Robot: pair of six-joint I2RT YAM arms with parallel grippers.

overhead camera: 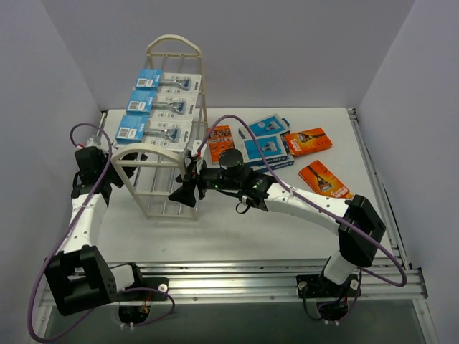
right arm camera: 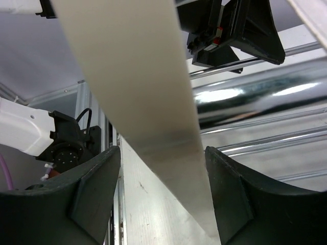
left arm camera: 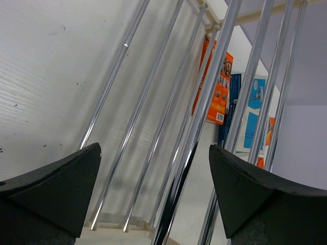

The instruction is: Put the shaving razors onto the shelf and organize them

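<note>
The cream-white shelf point(overhead camera: 172, 154) stands at the left of the table, with three blister-card razors point(overhead camera: 159, 106) lying on its top tier. On the table to its right lie an orange box point(overhead camera: 221, 141), two blue-and-white boxes point(overhead camera: 265, 148) and two more orange boxes point(overhead camera: 324, 179). My right gripper point(overhead camera: 186, 190) is partly closed, its jaws on either side of the shelf's near right frame post point(right arm camera: 148, 92). My left gripper point(overhead camera: 111, 170) is open at the shelf's near left end, with chrome rods point(left arm camera: 196, 117) between its fingers. An orange box point(left arm camera: 217, 87) shows through the rods.
White walls close in the table on the left, back and right. An aluminium rail point(overhead camera: 272, 276) runs along the near edge by the arm bases. My left gripper shows in the right wrist view point(right arm camera: 235, 30) beyond the rods.
</note>
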